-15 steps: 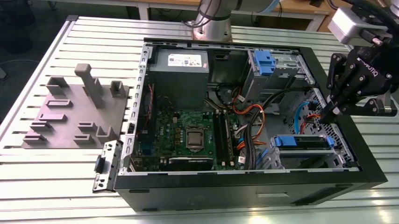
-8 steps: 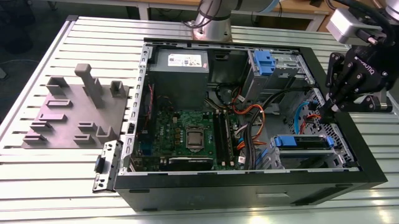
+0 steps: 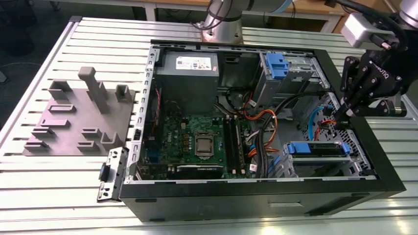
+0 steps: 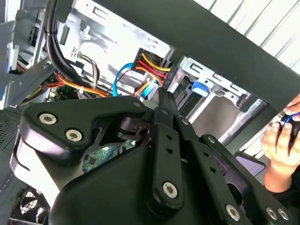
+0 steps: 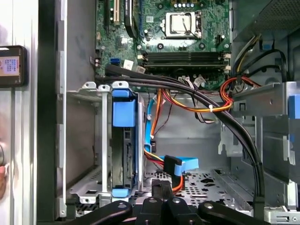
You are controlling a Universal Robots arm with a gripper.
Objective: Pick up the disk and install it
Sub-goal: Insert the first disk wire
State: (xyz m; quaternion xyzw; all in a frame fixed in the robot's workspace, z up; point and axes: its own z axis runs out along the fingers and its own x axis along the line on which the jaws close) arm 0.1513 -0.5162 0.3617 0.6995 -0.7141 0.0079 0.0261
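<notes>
Disk seated in its bay, end effector just above the case's right side.

At the exterior view's left, a grey moulded fixture block [image 3: 78, 117] lies on the slatted metal surface [image 3: 39, 186]; the open black computer case [image 3: 261, 205] fills the middle. The flat silver-grey disk with blue plastic rails [image 3: 318, 149] sits in the metal drive cage [image 3: 356, 142] near the case's right wall, and stands slotted there in the first wrist view [image 5: 124, 145]. The black end effector [image 3: 345, 113] hangs just beyond it, fingers drawn together on nothing. Judged so, installation looks essentially done, though full latching is unclear.
</notes>
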